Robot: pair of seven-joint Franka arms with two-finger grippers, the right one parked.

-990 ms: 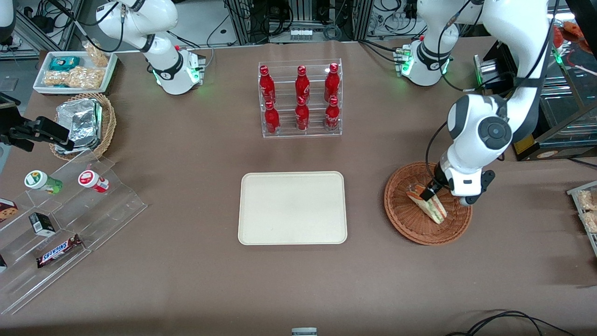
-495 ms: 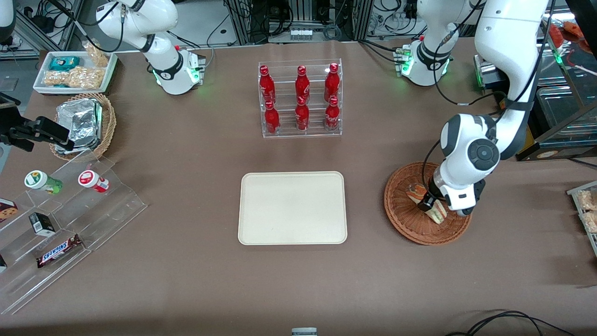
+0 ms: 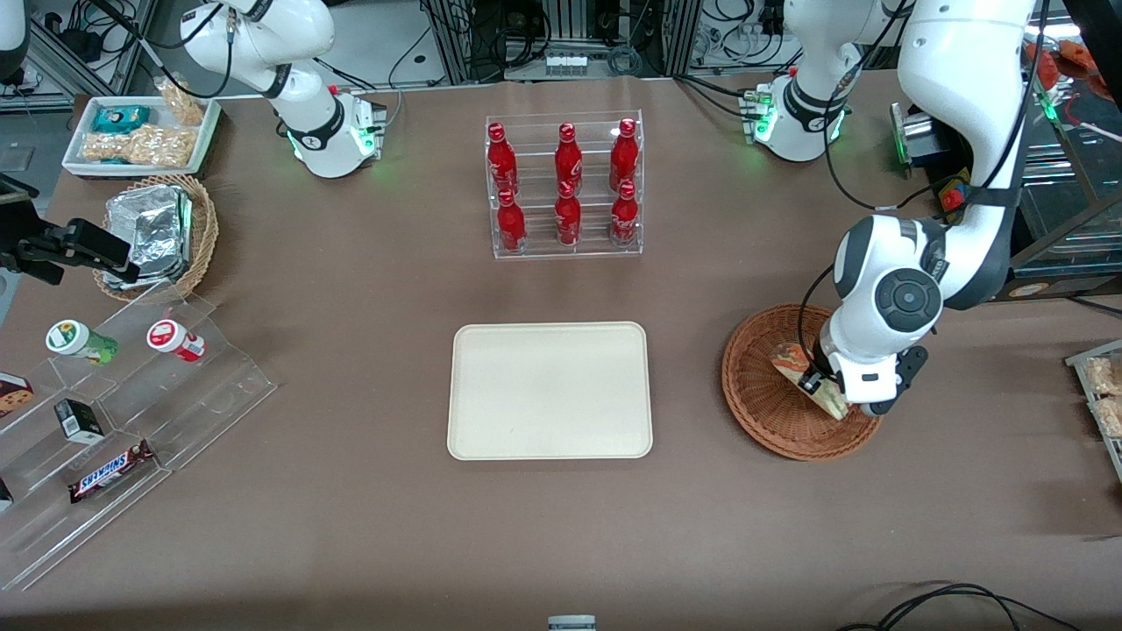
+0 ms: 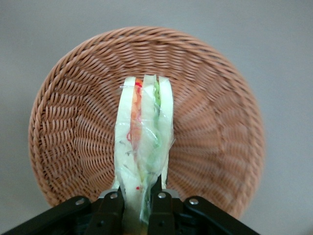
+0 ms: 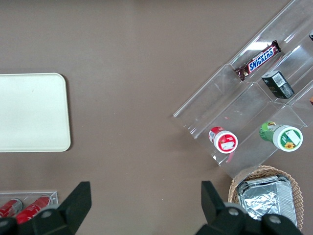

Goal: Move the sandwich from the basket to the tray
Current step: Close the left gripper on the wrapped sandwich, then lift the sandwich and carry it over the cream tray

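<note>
The sandwich [image 3: 799, 366] [image 4: 144, 142], a wrapped triangular wedge with white bread and green, red and orange layers, stands on edge in the reddish-brown wicker basket [image 3: 761, 412] [image 4: 73, 127]. My left gripper [image 3: 817, 382] [image 4: 135, 205] is over the basket and shut on the sandwich, a black finger pressing each bread side. The arm's wrist hides part of the sandwich in the front view. The cream tray [image 3: 550, 389] [image 5: 29, 112] lies bare beside the basket, toward the table's middle.
A clear rack of red bottles [image 3: 565, 186] stands farther from the camera than the tray. Toward the parked arm's end are a tan basket of foil packets [image 3: 153, 232], a white snack tray [image 3: 140, 133] and clear stepped shelves [image 3: 131, 412] with snacks.
The wrist came down over the basket and the fingers closed on the sandwich.
</note>
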